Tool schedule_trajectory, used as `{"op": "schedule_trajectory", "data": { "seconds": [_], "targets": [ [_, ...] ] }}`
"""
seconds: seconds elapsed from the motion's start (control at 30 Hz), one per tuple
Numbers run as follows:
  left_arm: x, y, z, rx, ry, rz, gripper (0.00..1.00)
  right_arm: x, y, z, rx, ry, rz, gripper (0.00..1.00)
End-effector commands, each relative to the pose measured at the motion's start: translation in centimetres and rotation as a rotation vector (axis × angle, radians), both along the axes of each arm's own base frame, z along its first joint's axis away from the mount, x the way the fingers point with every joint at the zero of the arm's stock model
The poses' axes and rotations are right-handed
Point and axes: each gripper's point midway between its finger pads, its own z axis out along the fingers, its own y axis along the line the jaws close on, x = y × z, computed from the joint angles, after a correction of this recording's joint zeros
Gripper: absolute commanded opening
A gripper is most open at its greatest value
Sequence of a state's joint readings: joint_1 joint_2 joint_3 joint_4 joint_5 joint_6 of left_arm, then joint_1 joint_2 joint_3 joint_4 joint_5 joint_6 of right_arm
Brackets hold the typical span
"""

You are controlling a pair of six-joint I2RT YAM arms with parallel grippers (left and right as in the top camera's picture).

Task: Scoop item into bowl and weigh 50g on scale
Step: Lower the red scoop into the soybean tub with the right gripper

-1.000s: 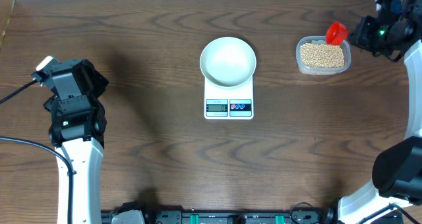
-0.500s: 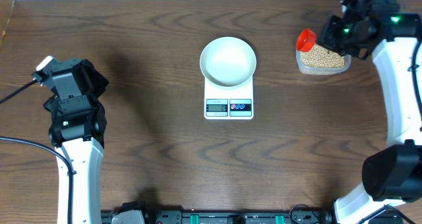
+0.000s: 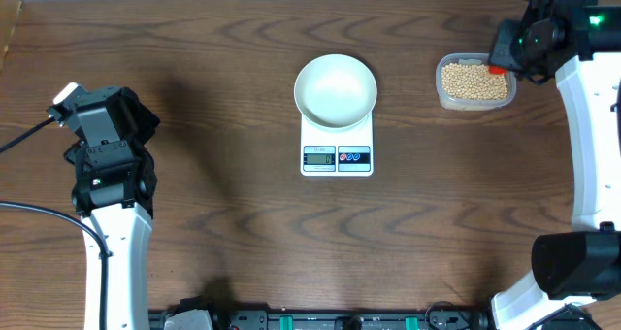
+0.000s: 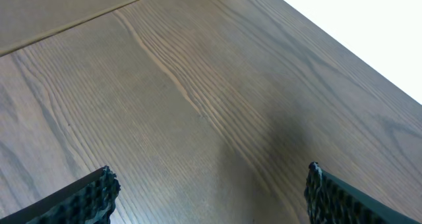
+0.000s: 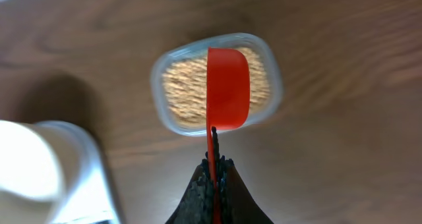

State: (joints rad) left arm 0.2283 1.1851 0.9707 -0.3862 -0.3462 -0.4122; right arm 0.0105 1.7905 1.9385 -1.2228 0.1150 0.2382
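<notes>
To the right of the scale point(image 3: 337, 157), and slightly farther back on the table point(image 3: 223, 223), stands a clear plastic tub point(image 3: 475, 106) filled with the item, small tan-yellow beans point(image 3: 473, 81). My right gripper point(image 3: 511, 50) hangs at the tub's far right corner, on the side away from the scale. Its jaws are pressed together on the thin handle of a red scoop point(image 3: 496, 70). In the right wrist view, the right gripper point(image 5: 214, 168) clamps the handle edge-on, and the scoop point(image 5: 228, 89) reaches out over the tub point(image 5: 158, 99), its red cup covering the middle of the beans point(image 5: 184, 85). Whether the cup touches the beans I cannot tell, since this view is blurred. The white bowl point(image 3: 335, 89) sits on the rear part of the scale's platform, overhanging it on both sides, and no beans are seen in it. The grey display and three round buttons face the near edge of the table, and the reading is too small to make out. The same bowl point(image 5: 26, 165) appears as a pale blur at the left edge of the right wrist view. Well to the left of the scale, and somewhat nearer the front edge, my left gripper point(image 3: 102, 126) hovers above bare wood. In the left wrist view, the left gripper point(image 4: 210, 188) has its ribbed black fingertips point(image 4: 86, 196) spread wide apart, with nothing between them.
</notes>
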Motion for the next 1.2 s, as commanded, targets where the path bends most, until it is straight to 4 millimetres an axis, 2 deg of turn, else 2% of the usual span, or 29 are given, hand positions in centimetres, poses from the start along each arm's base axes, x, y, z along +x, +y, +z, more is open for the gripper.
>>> {"op": "schedule_trajectory", "data": {
  "seconds": [0.0, 0.17, 0.3, 0.47, 0.7, 1.0, 1.17],
  "targets": [
    [-0.1, 0.3, -0.2, 0.006, 0.01, 0.016, 0.93, -0.9, -2.2, 1.1, -0.194, 0.031, 0.106, 0.01],
    [-0.1, 0.3, -0.2, 0.006, 0.01, 0.016, 0.93, -0.8, -1.8, 0.1, -0.217, 0.06, 0.213, 0.01],
    [-0.1, 0.3, -0.2, 0.006, 0.01, 0.016, 0.93, -0.5, -2.6, -1.0, -0.215, 0.066, 0.201, 0.01],
    [-0.1, 0.3, -0.2, 0.006, 0.009, 0.016, 0.93, 0.6, -2.7, -3.5, -0.118, 0.038, 0.223, 0.01],
    [-0.1, 0.3, -0.2, 0.006, 0.01, 0.016, 0.93, 2.5, -2.5, -5.0, 0.025, -0.045, 0.249, 0.01],
    [-0.1, 0.3, -0.2, 0.006, 0.01, 0.016, 0.93, 2.0, -1.8, -7.3, 0.106, 0.022, 0.26, 0.01],
    [-0.1, 0.3, -0.2, 0.006, 0.01, 0.016, 0.93, 1.6, -2.4, -8.5, 0.085, 0.073, 0.242, 0.01]
  ]
}}
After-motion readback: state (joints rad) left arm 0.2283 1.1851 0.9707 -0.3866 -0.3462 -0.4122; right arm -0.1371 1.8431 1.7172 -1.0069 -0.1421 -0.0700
